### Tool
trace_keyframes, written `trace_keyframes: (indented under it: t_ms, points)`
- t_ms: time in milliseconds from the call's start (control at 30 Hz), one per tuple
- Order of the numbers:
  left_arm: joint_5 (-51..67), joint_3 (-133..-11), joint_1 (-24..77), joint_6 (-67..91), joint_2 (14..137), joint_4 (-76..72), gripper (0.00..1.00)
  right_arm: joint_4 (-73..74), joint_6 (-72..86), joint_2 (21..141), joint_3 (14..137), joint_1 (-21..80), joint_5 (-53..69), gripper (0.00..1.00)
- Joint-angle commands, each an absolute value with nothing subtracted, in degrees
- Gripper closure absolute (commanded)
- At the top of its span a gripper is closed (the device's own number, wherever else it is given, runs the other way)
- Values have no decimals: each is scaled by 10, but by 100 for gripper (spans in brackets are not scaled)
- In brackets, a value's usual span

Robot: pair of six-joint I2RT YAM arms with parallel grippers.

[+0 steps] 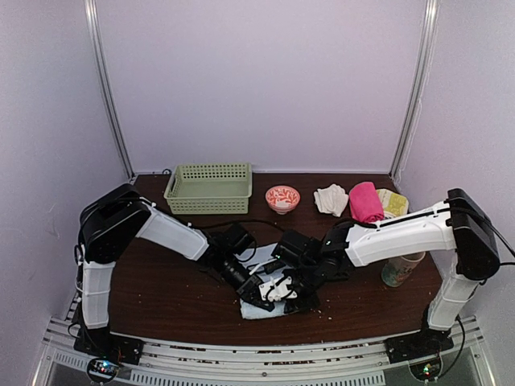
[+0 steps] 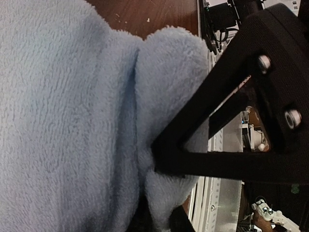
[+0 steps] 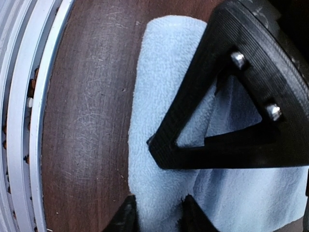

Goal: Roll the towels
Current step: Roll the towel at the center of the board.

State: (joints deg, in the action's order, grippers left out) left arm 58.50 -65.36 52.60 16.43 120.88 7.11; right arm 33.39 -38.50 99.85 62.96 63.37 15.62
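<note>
At the near edge of the table (image 1: 161, 299), the pale blue towel (image 1: 261, 312) was pinched by its rolled edge in the left gripper (image 1: 251, 288), seemingly to hold the roll tight, while the right gripper (image 1: 291, 291) was set over the same edge, clasping or merely pressing could not be told, and farther back the off-white towel (image 1: 331, 199) was seen crumpled, not yet rolled.

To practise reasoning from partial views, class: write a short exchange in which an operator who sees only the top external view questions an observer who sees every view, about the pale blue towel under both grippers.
Operator: From above the arms hide the pale blue towel. Is any of it rolled?
Observer: Yes. The right wrist view shows a thick rolled edge along the side facing the rail.
Operator: Does the right gripper have that roll?
Observer: Its fingertips sit on either side of the roll, and cloth fills the gap between them.
</note>
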Motion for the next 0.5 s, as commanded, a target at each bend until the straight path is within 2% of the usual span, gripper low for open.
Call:
trace_keyframes:
  t_ms: [0, 67, 133, 300, 467]
  points:
    - [534, -648, 523, 153, 1227, 126, 85, 338, -368, 1007, 631, 636, 178, 81]
    - [515, -641, 520, 151, 1205, 115, 79, 359, -367, 1017, 638, 631, 209, 94]
    - [484, -619, 517, 151, 1156, 82, 75, 380, -362, 1032, 652, 617, 253, 99]
    - [355, -553, 511, 153, 1024, 27, 62, 446, -361, 1080, 693, 566, 358, 100]
    - [224, -490, 510, 170, 933, -1, 60, 507, -367, 1141, 747, 516, 448, 100]
